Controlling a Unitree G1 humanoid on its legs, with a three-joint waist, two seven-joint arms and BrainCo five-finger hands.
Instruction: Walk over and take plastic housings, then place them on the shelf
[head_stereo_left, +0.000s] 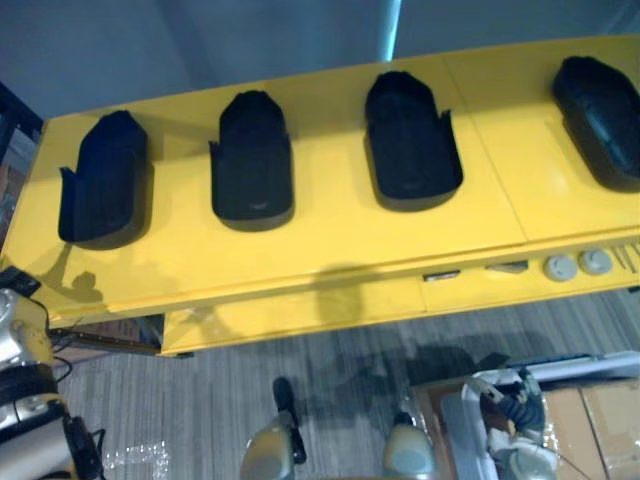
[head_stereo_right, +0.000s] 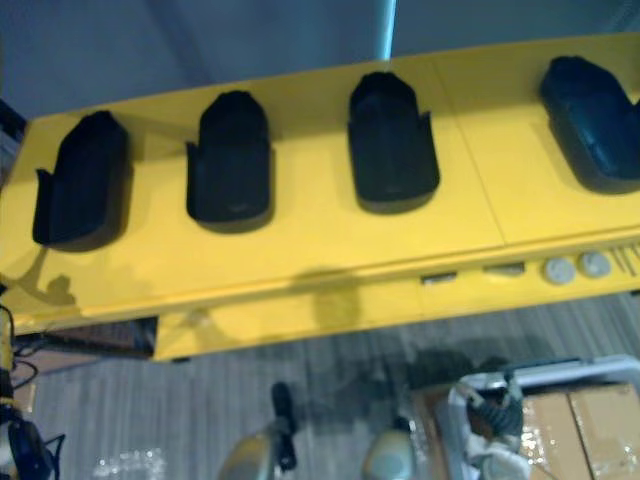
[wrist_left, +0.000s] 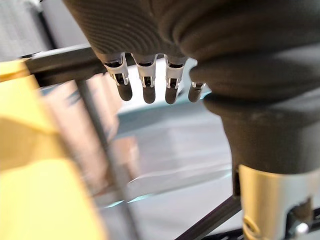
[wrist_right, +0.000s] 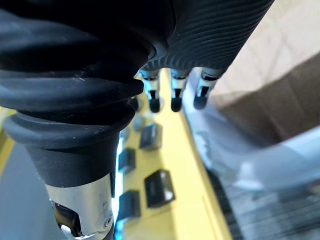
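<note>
Several black plastic housings lie in a row on a yellow table (head_stereo_left: 330, 250): one at the left (head_stereo_left: 105, 180), one left of centre (head_stereo_left: 253, 160), one right of centre (head_stereo_left: 410, 140), and one at the far right edge (head_stereo_left: 600, 115). My left hand (wrist_left: 145, 85) hangs with straight fingers and holds nothing; a yellow surface (wrist_left: 30, 165) shows beside it. My right hand (wrist_right: 175, 95) also has straight, empty fingers. Past it, small black blocks appear on the yellow lower shelf, well away from the fingers.
Two round grey discs (head_stereo_left: 578, 265) and small parts sit along the table's front right edge. Cardboard boxes (head_stereo_left: 600, 420) and a white frame (head_stereo_left: 560, 370) stand on the grey floor at the lower right. A dark metal frame (wrist_left: 60, 62) is near my left hand.
</note>
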